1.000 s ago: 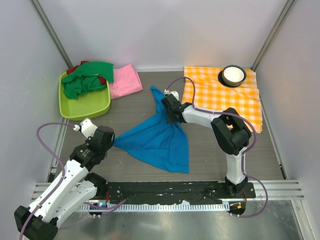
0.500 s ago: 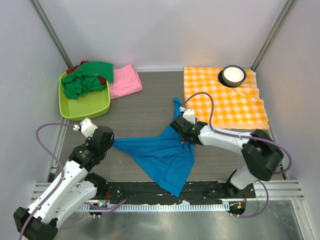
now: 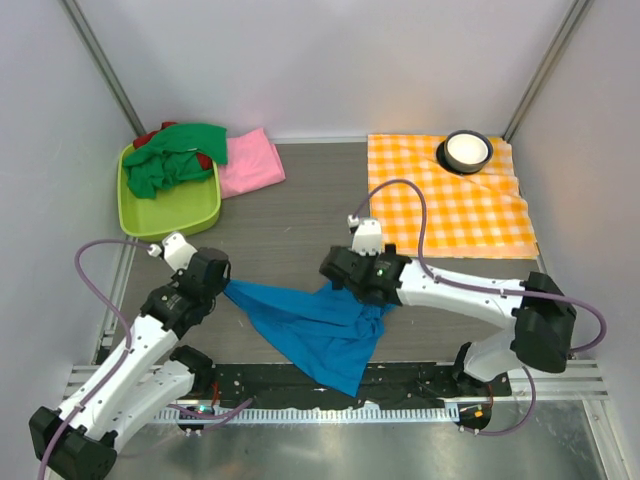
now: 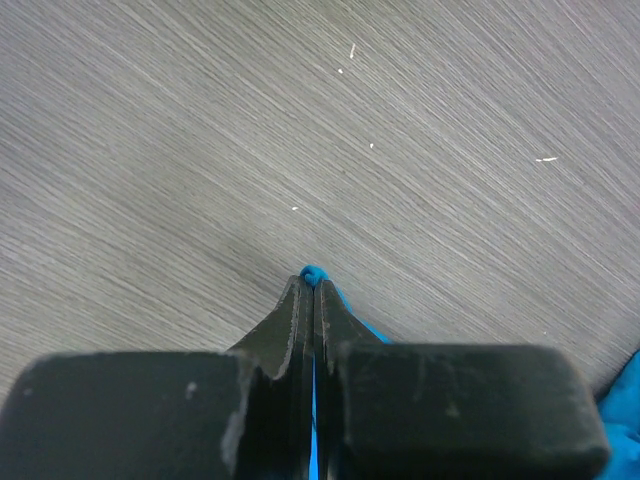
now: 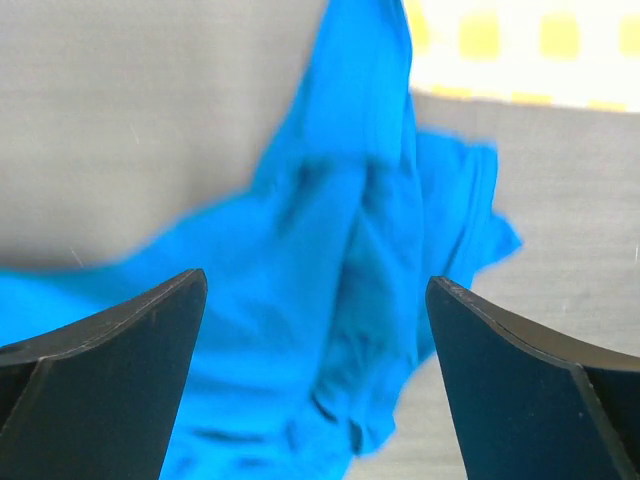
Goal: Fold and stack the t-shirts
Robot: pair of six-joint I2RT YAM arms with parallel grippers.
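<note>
The bright blue t-shirt (image 3: 312, 328) lies crumpled on the table near the front edge. My left gripper (image 3: 222, 286) is shut on its left corner; in the left wrist view a tip of blue cloth (image 4: 313, 272) sticks out between the closed fingertips (image 4: 300, 300). My right gripper (image 3: 338, 280) hovers over the shirt's right part with its jaws wide apart and nothing between them, the blue t-shirt (image 5: 300, 380) below the gap (image 5: 315, 288). A pink t-shirt (image 3: 250, 163) lies at the back left. A green t-shirt (image 3: 178, 155) and a bit of red t-shirt (image 3: 145, 138) sit in the bin.
A lime-green bin (image 3: 172, 215) stands at the back left. An orange-and-white checked cloth (image 3: 450, 200) covers the back right, with a white bowl (image 3: 467, 150) on its far edge. Walls close in the table on three sides.
The right gripper carried the shirt's far part toward the near edge, then opened and let it go. The shirt has bunched up near the front. The left gripper kept its hold.
</note>
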